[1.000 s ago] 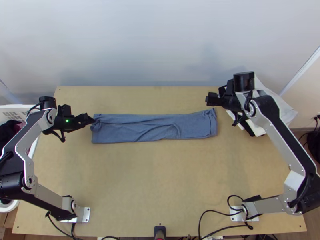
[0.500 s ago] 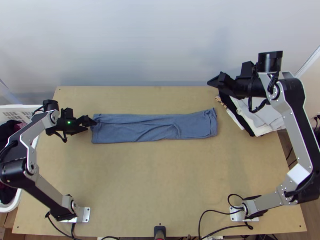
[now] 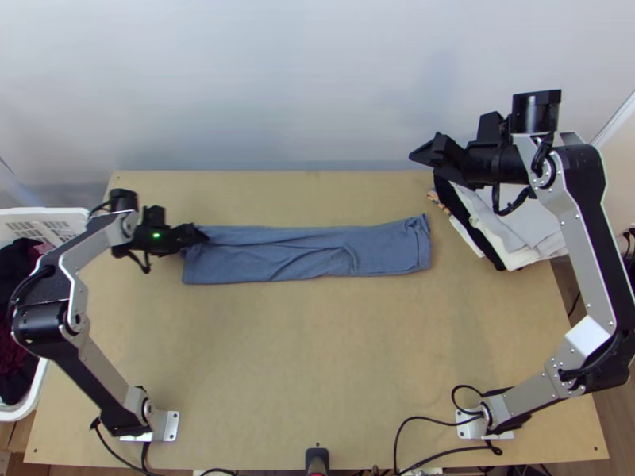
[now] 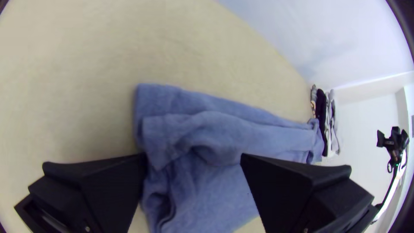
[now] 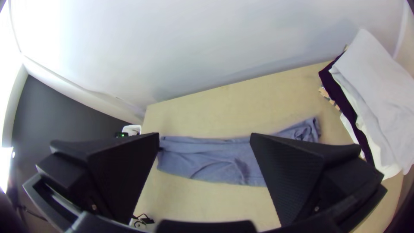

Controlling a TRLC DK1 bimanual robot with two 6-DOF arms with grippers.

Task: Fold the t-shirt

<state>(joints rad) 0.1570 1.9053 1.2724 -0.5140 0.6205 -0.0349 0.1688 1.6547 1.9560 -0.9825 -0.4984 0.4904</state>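
One t-shirt (image 3: 305, 258) on the light wooden table (image 3: 317, 357), folded into a long, narrow strip. Runs across the far half, from the left gripper (image 3: 198, 239) to near a stack of folded clothes (image 3: 520, 246) at the far right corner. Lies mostly flat, with long creases through the middle; slightly bunched at the far corner of the right-hand end. At the left-hand end, per left wrist view: layers turned loosely over one another, edges wavy, a rumpled hollow between folds. Over this same end, left gripper (image 4: 194, 159), with fingers (image 4: 103, 181) spread well apart and the end of the cloth between them as seen from the wrist; contact with the cloth, cannot tell. Raised beside the stack, over the far right part, right gripper (image 3: 421, 153), also with fingers (image 5: 297, 172) spread wide. In the stack: light grey piece uppermost, white and black layers beneath, a bit of patterned cloth at the side. At the left edge: white basket (image 3: 73, 213) with dark clothes (image 3: 16, 274) inside.
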